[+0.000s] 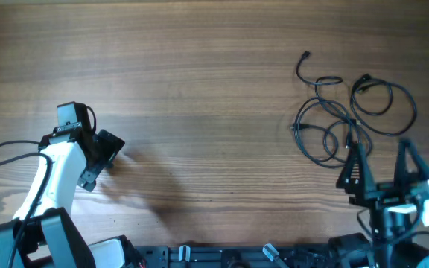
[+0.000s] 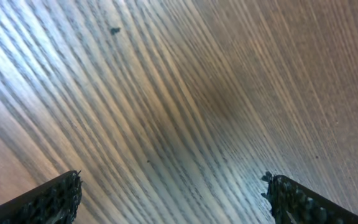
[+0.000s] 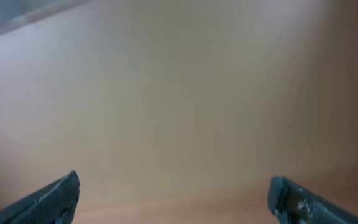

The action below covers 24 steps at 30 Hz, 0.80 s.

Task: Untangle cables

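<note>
The cables [image 1: 346, 119] lie in tangled loose loops at the right side of the worktop [image 1: 199, 89]. The right end effector [image 1: 379, 149] stands fully open and empty at their near edge. The left end effector [image 1: 103, 160], well apart, is fully open and empty.

The left arm [image 1: 47, 175] reaches in from the lower left corner. The left end effector [image 1: 101, 160] points almost straight down, jaws spread wide and empty. The right end effector [image 1: 380, 152] at the lower right points away from the base, its fingers [image 1: 352, 167] wide apart and gripping nothing.
</note>
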Each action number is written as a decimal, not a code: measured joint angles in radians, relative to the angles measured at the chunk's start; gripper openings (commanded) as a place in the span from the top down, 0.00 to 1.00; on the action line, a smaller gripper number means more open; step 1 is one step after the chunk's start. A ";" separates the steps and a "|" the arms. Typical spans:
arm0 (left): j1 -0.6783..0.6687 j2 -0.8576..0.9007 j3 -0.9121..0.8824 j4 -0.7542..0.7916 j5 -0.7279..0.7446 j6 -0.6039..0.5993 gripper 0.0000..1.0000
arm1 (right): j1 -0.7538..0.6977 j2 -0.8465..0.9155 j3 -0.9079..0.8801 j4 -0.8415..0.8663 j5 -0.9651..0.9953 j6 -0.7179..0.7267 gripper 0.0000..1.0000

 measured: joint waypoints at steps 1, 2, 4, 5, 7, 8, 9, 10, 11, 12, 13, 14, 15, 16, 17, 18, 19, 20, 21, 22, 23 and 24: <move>0.000 0.000 0.000 0.000 0.000 0.000 0.00 | 0.000 0.000 -0.038 0.119 -0.032 -0.033 0.00; 0.000 0.000 0.000 0.000 0.000 0.000 0.00 | 0.000 -0.001 -0.066 0.216 -0.059 -0.059 0.00; 0.000 0.000 0.000 -0.001 0.000 0.000 0.00 | 0.000 -0.002 -0.117 0.380 -0.112 -0.110 0.00; 0.000 0.000 0.000 0.000 0.000 0.000 0.00 | 0.000 -0.002 -0.148 0.466 -0.141 -0.139 0.00; 0.000 0.000 0.000 0.000 0.000 0.000 0.00 | 0.000 -0.003 -0.193 0.555 -0.163 -0.167 0.00; 0.000 0.000 0.000 0.000 0.000 0.000 0.00 | 0.000 -0.004 -0.222 0.582 -0.171 -0.180 0.00; 0.000 0.000 0.000 0.000 0.000 0.000 0.00 | 0.000 -0.004 -0.254 0.590 -0.175 -0.187 0.00; 0.000 0.000 0.000 0.000 0.000 0.000 0.00 | 0.000 -0.004 -0.276 0.594 -0.177 -0.192 0.00; 0.000 0.000 0.000 0.000 0.000 0.000 0.00 | 0.000 -0.004 -0.301 0.607 -0.180 -0.193 0.00; 0.000 0.000 0.000 0.000 0.000 0.000 0.00 | 0.000 -0.004 -0.327 0.620 -0.181 -0.193 0.00; 0.000 0.000 0.000 0.000 0.000 0.000 0.00 | 0.000 -0.004 -0.358 0.643 -0.182 -0.196 0.00; 0.000 0.000 0.000 0.000 0.000 0.000 0.00 | 0.000 -0.004 -0.391 0.674 -0.185 -0.200 0.00; 0.000 0.000 0.000 -0.001 0.000 0.000 0.00 | 0.000 -0.004 -0.419 0.713 -0.184 -0.200 0.00; 0.000 0.000 0.000 -0.001 0.000 0.000 0.00 | 0.000 -0.004 -0.443 0.757 -0.184 -0.200 0.00; 0.000 0.000 0.000 0.000 0.000 0.000 0.00 | 0.000 -0.004 -0.454 0.774 -0.183 -0.200 0.00; 0.000 0.000 0.000 -0.001 0.000 0.000 0.00 | 0.000 -0.004 -0.459 0.773 -0.183 -0.200 0.00; 0.000 0.000 0.000 0.000 0.000 0.000 0.00 | 0.000 -0.004 -0.461 0.764 -0.182 -0.200 0.00; 0.000 0.000 0.000 0.000 0.000 0.000 0.00 | 0.000 -0.004 -0.462 0.731 -0.181 -0.200 0.00; 0.000 0.000 0.000 -0.001 0.000 0.000 0.00 | 0.000 -0.004 -0.464 0.702 -0.180 -0.201 0.00; 0.000 0.000 0.000 0.000 0.000 0.000 0.00 | 0.000 -0.007 -0.463 0.647 -0.181 -0.201 0.00; 0.000 0.000 0.000 -0.001 0.000 0.000 0.00 | 0.000 -0.008 -0.464 0.589 -0.180 -0.201 0.00; 0.000 0.000 0.000 0.000 0.000 0.000 0.00 | 0.000 -0.008 -0.469 0.511 -0.180 -0.203 0.00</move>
